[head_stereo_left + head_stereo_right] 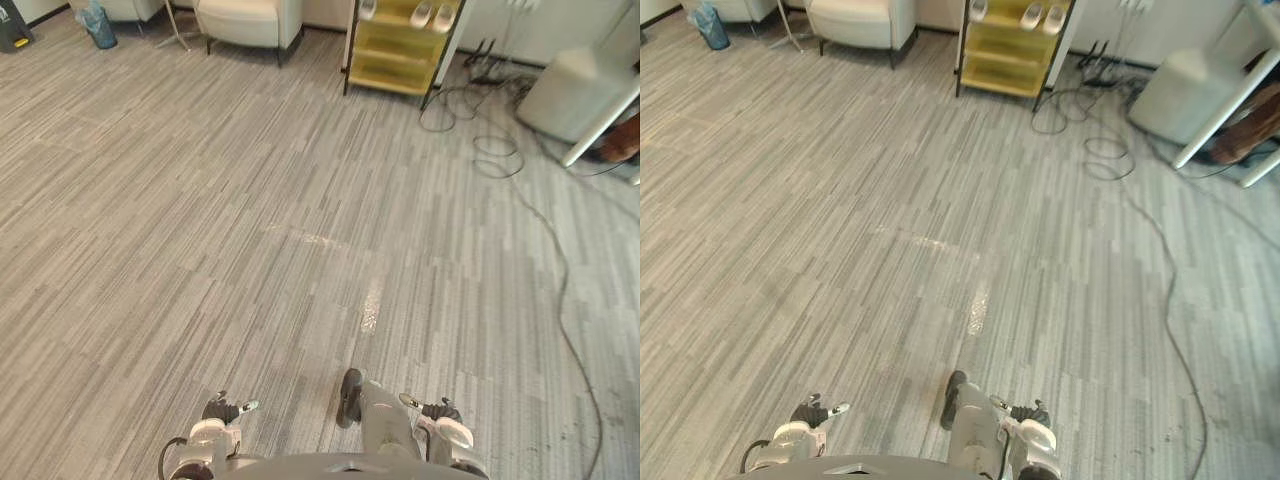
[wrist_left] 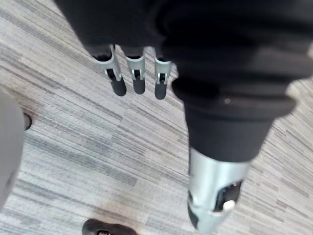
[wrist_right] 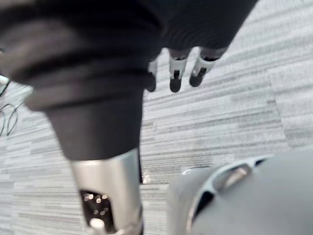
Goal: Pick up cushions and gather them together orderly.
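Start nearest: note the left hand (image 2: pixel 138 73) and the right hand (image 3: pixel 176 73), both hanging low over the grey striped carpet floor (image 1: pixel 250 250), fingers straight and slack, thumbs apart, nothing held. Count two hands, both free, neither placed nearer to any target. Scan the open middle floor: bare carpet with two pale scuff strips (image 1: pixel 371 305). Trace the thin dark cables (image 1: pixel 563 275) along the right side to loose coils near the far wall. Count at the far edge two cream upholstered armchairs (image 1: pixel 250 20), one yellow open-shelved trolley (image 1: pixel 395 50) with three small white items (image 1: pixel 422 12) on its upper shelf, one blue bag (image 1: pixel 98 25) at far left, and one pale rounded block (image 1: pixel 575 90) at far right beside a white slanted bar (image 1: pixel 600 125). Cannot tell where the cushions lie; treat the pale block, ahead and to the right, as the only likely candidate, by shape alone. Expect a walk forward before any reach; if that block proves the target, favour the right arm.
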### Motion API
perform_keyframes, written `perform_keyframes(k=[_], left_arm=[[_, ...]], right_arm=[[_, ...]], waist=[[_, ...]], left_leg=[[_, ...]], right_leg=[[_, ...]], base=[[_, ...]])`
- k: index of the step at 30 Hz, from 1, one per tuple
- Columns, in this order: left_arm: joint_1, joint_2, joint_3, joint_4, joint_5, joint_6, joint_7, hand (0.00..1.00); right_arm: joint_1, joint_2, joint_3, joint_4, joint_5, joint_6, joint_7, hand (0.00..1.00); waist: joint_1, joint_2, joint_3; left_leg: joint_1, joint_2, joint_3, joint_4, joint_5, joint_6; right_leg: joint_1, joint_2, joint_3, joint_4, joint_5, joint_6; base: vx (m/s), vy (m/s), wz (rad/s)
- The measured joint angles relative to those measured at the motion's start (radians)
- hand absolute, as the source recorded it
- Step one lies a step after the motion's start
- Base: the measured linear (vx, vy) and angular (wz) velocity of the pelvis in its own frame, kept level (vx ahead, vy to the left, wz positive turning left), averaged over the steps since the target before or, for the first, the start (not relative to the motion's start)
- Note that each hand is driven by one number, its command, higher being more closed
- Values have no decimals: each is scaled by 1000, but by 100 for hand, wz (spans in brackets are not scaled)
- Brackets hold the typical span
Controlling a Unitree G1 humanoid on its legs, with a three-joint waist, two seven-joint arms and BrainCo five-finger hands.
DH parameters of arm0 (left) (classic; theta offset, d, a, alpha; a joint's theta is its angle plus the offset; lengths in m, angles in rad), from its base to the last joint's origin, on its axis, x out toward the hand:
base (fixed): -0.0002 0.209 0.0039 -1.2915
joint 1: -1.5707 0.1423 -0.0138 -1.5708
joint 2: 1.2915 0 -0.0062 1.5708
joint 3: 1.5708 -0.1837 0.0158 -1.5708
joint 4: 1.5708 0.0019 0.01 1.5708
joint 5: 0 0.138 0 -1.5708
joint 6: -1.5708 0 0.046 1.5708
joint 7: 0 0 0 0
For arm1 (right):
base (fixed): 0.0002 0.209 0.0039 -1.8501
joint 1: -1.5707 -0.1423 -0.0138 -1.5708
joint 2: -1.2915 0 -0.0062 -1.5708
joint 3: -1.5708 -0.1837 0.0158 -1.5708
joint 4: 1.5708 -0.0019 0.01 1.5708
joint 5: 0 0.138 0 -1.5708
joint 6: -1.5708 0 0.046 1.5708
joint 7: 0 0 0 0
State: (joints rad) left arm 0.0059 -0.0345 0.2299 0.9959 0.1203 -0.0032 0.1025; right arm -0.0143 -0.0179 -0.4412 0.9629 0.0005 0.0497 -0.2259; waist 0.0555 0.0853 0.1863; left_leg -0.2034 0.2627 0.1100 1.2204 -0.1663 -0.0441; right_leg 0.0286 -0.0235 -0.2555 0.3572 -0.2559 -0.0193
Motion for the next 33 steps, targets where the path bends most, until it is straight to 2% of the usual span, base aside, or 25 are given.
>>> perform_keyframes(k=[2,3,4,5,6,7,8,10,12,13,14,15,17,19,21,22,23,24,26,27,28,30,31,32,33], left_arm=[[0,2,-14,-31,-2,-9,-1,0],[-2,2,-15,-46,-2,-15,-2,0],[-3,1,-16,-51,-3,-18,-3,0],[-3,-6,-18,-55,-4,-20,-1,0],[-5,-11,-18,-56,-11,-21,-2,0],[-16,5,-19,-55,-8,-22,1,0],[-16,12,-5,-53,-23,-23,-1,0],[-25,22,1,-50,-23,-18,-1,0],[-24,22,0,-39,-22,-15,0,0],[-24,27,-15,-33,-22,-12,-1,0],[-25,36,-25,-28,-20,-10,-1,0],[-25,56,-47,-10,-19,2,0,0],[-21,61,-56,1,-18,12,2,0],[-22,58,-55,3,-19,19,2,0],[-18,50,-36,8,-19,20,3,0],[-16,50,-34,9,-19,20,3,0],[-7,51,-34,17,-18,20,4,0],[-7,56,-32,24,-18,19,3,0],[-10,43,-24,39,-18,20,4,0],[-4,12,-6,46,-10,19,4,0],[-4,11,-4,45,-9,19,4,0],[-3,5,8,35,-1,20,-2,0],[-3,4,8,34,0,19,-2,0],[-2,4,6,23,1,19,-2,0],[-1,3,5,19,2,19,-2,0]], right_arm=[[5,1,9,0,5,1,-2,0],[5,6,6,1,8,3,-3,0],[5,9,5,0,9,3,-3,0],[11,11,6,-3,9,2,-3,0],[12,8,7,-1,9,2,-4,0],[8,28,29,0,10,6,-2,0],[-6,47,37,0,9,7,-3,0],[-8,61,36,-1,8,14,-2,0],[-1,63,37,-3,-1,13,-2,0],[-1,66,38,-6,-9,15,4,0],[-3,66,40,-7,-13,13,6,0],[-13,56,55,-13,-25,9,6,0],[-12,46,75,-12,-36,3,6,0],[-8,50,76,-15,-37,-4,6,0],[-10,45,71,-11,-36,-6,5,0],[-10,45,71,-11,-36,-6,5,0],[-9,45,67,-10,-37,-6,5,0],[-7,45,64,-4,-37,-3,6,0],[-9,26,53,-2,-38,-2,6,0],[-5,7,30,0,-37,-3,5,0],[-5,5,29,0,-37,-3,5,0],[7,4,35,-4,-35,-4,5,0],[9,3,36,-4,-35,-4,5,0],[17,3,38,-3,-35,-4,3,0],[18,3,41,-3,-35,-4,3,0]], waist=[[6,-4,3],[12,-11,9],[19,-14,11],[36,-12,8],[42,-13,12],[37,-54,11],[37,-68,11],[52,-73,8],[52,-84,0],[52,-94,5],[47,-98,5],[27,-101,6],[22,-102,7],[22,-109,3],[19,-109,4],[17,-109,4],[12,-112,2],[2,-125,-7],[5,-85,-13],[4,-43,-26],[4,-39,-26],[1,-26,-28],[1,-27,-27],[5,-25,-27],[6,-26,-27]], left_leg=[[-112,-16,39,-144,-72,10],[-153,-49,60,-360,-93,14],[-158,-70,56,-462,-87,10],[-139,-100,35,-713,23,-3],[-130,-108,35,-725,101,23],[-106,-145,71,-736,65,33],[-109,-149,72,-729,31,31],[-102,-148,81,-657,-31,63],[-65,-168,90,-630,-110,75],[-20,-178,117,-632,-144,79],[1,-184,122,-632,-154,80],[66,-191,134,-648,-168,80],[176,-200,138,-732,-167,79],[231,-198,132,-795,-163,72],[303,-196,132,-872,-154,56],[310,-196,132,-877,-153,54],[325,-199,123,-893,-155,37],[333,-206,97,-898,-164,12],[345,-181,78,-917,-158,-8],[352,-151,54,-910,-141,-24],[350,-146,52,-896,-140,-25],[229,-81,12,-576,-107,-56],[216,-76,9,-550,-99,-57],[141,-34,0,-366,-95,-54],[121,-29,5,-329,-98,-50]], right_leg=[[84,-12,27,-92,9,37],[135,-41,48,-119,4,57],[148,-55,56,-122,-4,71],[165,-69,84,-119,-34,115],[176,-76,97,-120,-45,133],[185,-115,123,-138,-37,112],[180,-106,138,-162,10,70],[202,-114,149,-154,73,94],[161,-141,187,10,66,112],[18,-177,227,319,100,160],[-42,-189,241,451,116,186],[-146,-209,221,686,111,182],[-216,-234,109,755,65,138],[-258,-234,11,668,27,111],[-281,-211,-94,338,17,81],[-283,-206,-94,303,23,80],[-276,-183,-81,156,76,65],[-266,-167,-72,74,197,38],[-259,-144,-79,81,202,28],[-241,-108,-87,65,145,18],[-237,-104,-89,64,141,16],[-163,-66,-108,31,106,2],[-156,-62,-110,28,104,1],[-109,-40,-111,2,95,-4],[-92,-37,-110,-5,91,-4]], base=[[599,206,-46],[522,257,-50],[527,315,-62],[308,206,-53],[469,298,-40],[425,254,-17],[508,298,-11],[393,231,-12],[444,265,-16],[361,189,-26],[424,157,-18],[285,82,2],[331,35,8],[354,-56,11],[311,-135,9],[325,-171,12],[354,-191,28],[360,-187,28],[305,-147,10],[330,-176,2],[382,-234,2],[301,-167,1],[239,-94,-3],[165,-31,-11],[242,-28,-20]])
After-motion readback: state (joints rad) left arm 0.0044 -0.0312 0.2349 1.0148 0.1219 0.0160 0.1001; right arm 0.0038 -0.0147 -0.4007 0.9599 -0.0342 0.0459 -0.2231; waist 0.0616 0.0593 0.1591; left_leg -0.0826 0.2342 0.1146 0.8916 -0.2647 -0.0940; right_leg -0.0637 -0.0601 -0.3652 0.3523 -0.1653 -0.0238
